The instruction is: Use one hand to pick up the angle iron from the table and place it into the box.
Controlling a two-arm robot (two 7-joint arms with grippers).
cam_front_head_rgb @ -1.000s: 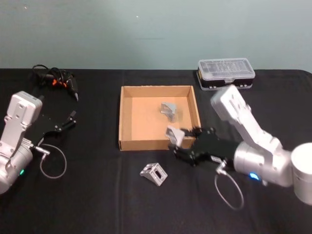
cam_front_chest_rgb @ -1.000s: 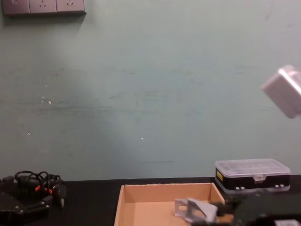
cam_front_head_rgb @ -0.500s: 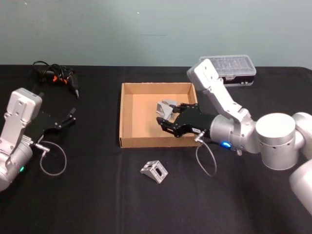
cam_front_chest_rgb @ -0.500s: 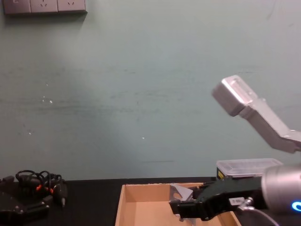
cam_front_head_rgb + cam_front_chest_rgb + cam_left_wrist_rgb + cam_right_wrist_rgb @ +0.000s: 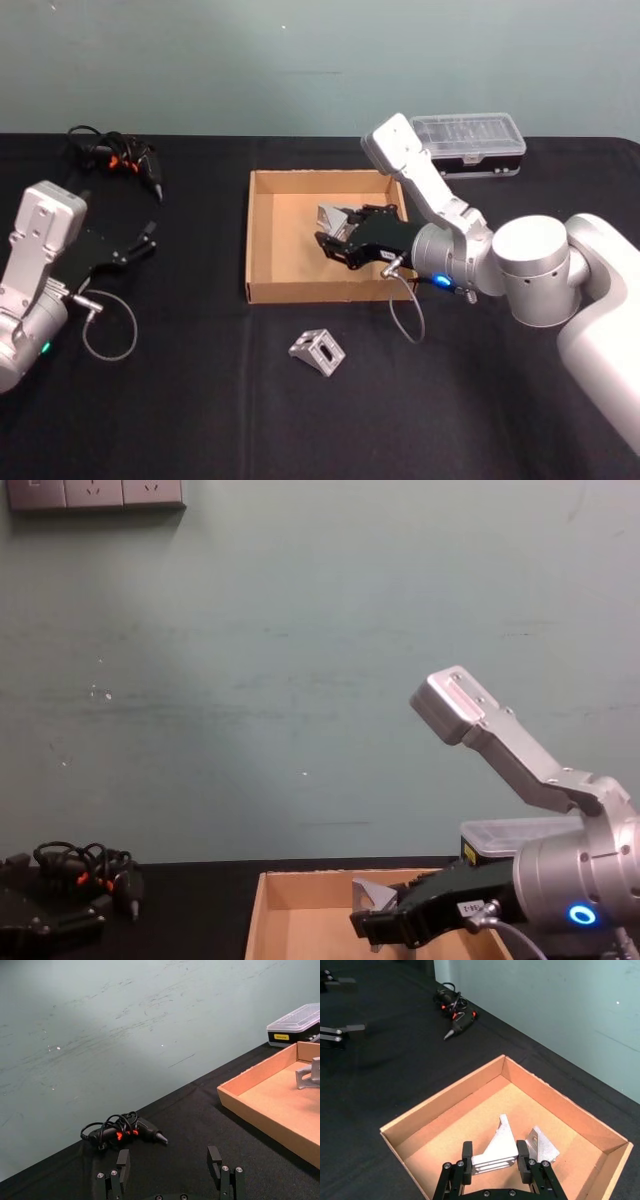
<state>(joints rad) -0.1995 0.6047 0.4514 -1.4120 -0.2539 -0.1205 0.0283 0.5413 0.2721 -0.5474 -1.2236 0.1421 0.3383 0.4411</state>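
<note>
Three irons: held iron [image 5: 495,1152] clamped in the right jaws over the box [image 5: 300,292], second iron [image 5: 541,1147] lying on the box floor near it, loose iron [image 5: 317,352] on the bench [image 5: 200,420] just in front of the box. Risk: the held iron could land on the second iron and tip or bounce toward a box wall. Right wrist view separates the two irons in the box; in head view I cannot split them. Left jaws wide, empty, well left of the box.
</note>
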